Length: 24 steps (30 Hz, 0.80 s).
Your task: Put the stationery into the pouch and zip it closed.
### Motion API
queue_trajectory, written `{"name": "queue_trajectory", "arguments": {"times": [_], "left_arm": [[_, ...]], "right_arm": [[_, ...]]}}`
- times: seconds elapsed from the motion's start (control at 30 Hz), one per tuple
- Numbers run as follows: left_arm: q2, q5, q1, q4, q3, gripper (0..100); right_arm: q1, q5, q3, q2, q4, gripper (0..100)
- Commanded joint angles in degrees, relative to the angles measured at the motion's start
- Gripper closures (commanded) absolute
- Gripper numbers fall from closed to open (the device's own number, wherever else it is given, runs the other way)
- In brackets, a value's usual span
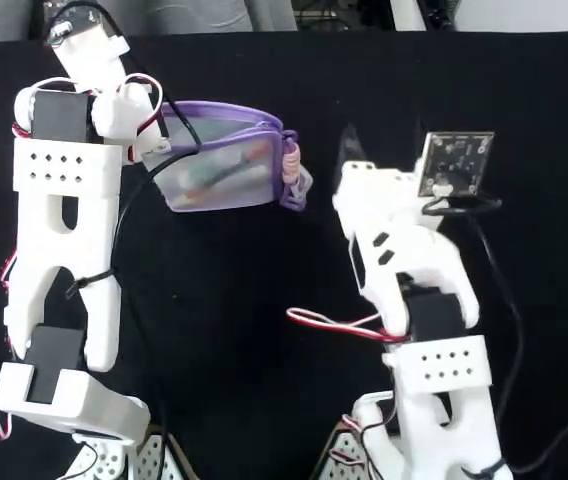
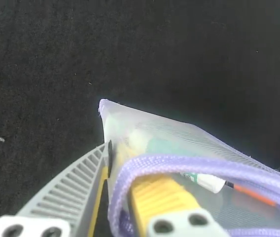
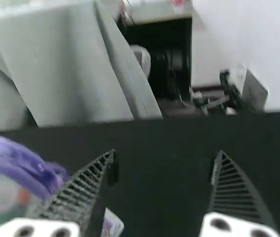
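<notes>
Fingers (image 2: 68, 195) on the left gripper (image 2: 114, 160) are clamped on the left end of the pouch (image 2: 179, 140). Grey ribbed finger is outside the mesh wall, yellow-faced finger on the other side of it, under the purple rim. High view agrees: left gripper (image 1: 157, 140) sits at the pouch's left end, over the far-left part of the table (image 1: 264, 330).

Pouch (image 1: 219, 172) is crosswise, long axis left to right, between the two arms' heads. Translucent mesh, purple trim. Its two purple rim edges stand apart along the top, so the mouth is unzipped. Can't tell if its base touches the black cloth or hangs off the grip.

Stationery (image 2: 167, 146) is inside: a white-capped pen (image 2: 211, 183) with an orange barrel, something green beside it. Stationery (image 1: 226, 168) reads through the wall from above too. Pinkish tab (image 1: 290, 165) at the pouch's right end.

Right gripper (image 3: 165, 157): fingers spread wide, nothing between them. From above, right gripper (image 1: 348, 160) is just right of the pouch's right end, near the tab, not touching as far as I can see. Its wrist camera catches the pouch (image 3: 9, 158) beside one finger.

Red and white wire (image 1: 329, 322) loops off the right arm, nearer than the pouch.
</notes>
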<state>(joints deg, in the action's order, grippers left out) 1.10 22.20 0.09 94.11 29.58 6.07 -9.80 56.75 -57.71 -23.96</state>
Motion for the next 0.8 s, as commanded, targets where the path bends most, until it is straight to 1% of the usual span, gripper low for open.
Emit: {"name": "queue_trajectory", "arguments": {"times": [0.0,0.1,0.2,0.33,0.43,0.57,0.7,0.77], "left_arm": [[-0.09,-0.70,0.48,-1.23,-0.40,97],[-0.09,-0.70,0.40,-1.23,-0.40,97],[-0.09,-0.70,0.40,-1.23,-0.40,97],[-0.09,-0.70,0.48,-1.14,-0.40,97],[-0.09,-0.70,0.40,-1.14,-0.40,97],[-0.09,-0.70,0.48,-1.05,-0.40,97],[-0.09,-0.70,0.48,-0.79,-0.48,97],[-0.09,-0.70,0.48,-0.97,-1.01,97]], "right_arm": [[-0.70,0.70,4.26,-1.36,4.48,71.9],[2.29,1.67,9.98,-0.92,12.40,71.9],[7.74,6.86,14.64,-0.92,19.87,71.9],[12.84,8.53,16.04,-0.75,22.95,71.9],[13.27,8.44,14.02,1.80,22.95,71.9],[12.92,8.79,9.27,10.51,23.21,71.9],[11.69,8.88,6.55,19.12,27.69,72.0],[10.99,8.88,6.37,21.05,29.98,72.3]]}}
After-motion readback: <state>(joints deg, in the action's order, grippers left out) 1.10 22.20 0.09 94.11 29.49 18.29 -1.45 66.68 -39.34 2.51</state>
